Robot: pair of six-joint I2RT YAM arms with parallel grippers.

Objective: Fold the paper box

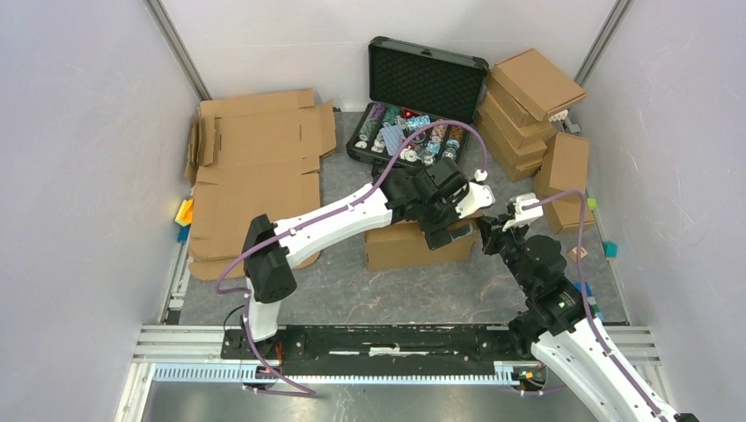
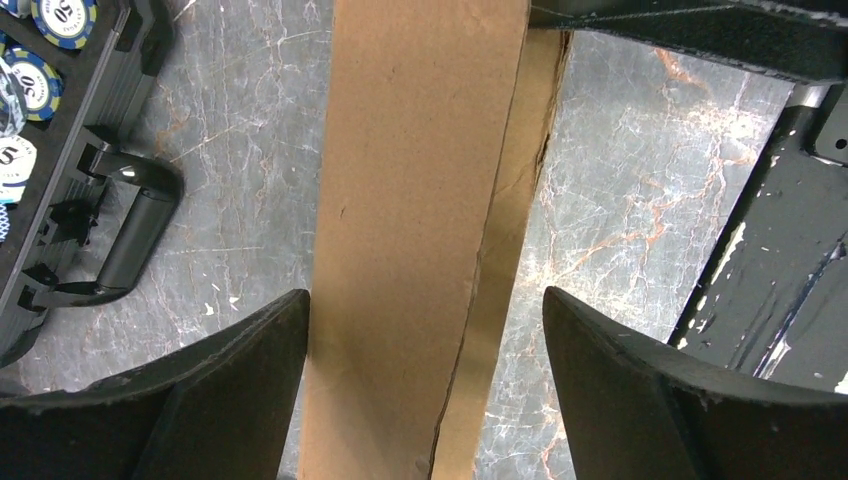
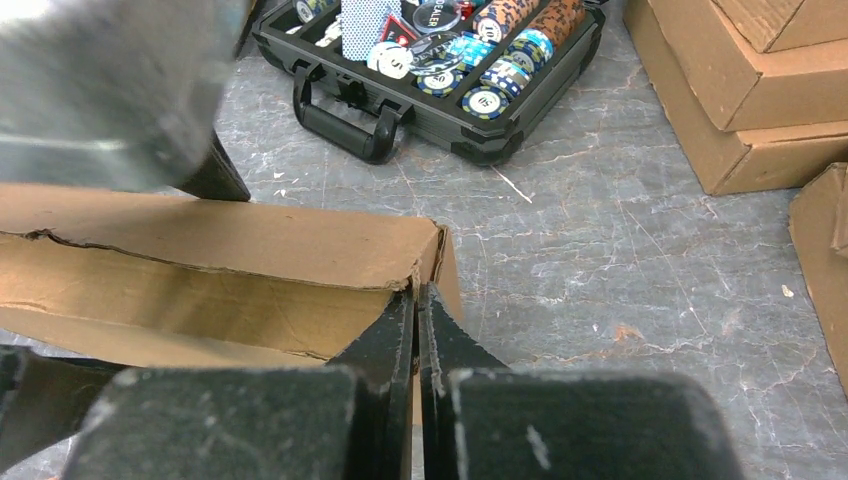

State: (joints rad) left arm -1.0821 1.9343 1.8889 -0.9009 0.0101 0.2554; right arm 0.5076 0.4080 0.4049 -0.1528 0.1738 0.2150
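The paper box (image 1: 409, 244), brown and folded into a low, still open shape, lies in the middle of the table. My left gripper (image 1: 444, 230) hangs over its right part, open. In the left wrist view the box's narrow cardboard face (image 2: 415, 200) runs between the fingers of the left gripper (image 2: 425, 300); the left finger (image 2: 240, 390) sits close to its edge and the right finger (image 2: 640, 390) stands apart. My right gripper (image 1: 489, 234) is shut, and in the right wrist view its tips (image 3: 418, 292) rest at the box's right corner (image 3: 425, 240), below a torn lid edge.
An open black case of chips (image 1: 413, 132) stands behind the box, its handle (image 2: 130, 240) near the left gripper. Folded boxes are stacked at the back right (image 1: 528, 105). Flat cardboard blanks (image 1: 255, 176) lie at the left. Small coloured blocks (image 1: 184, 214) sit by the walls.
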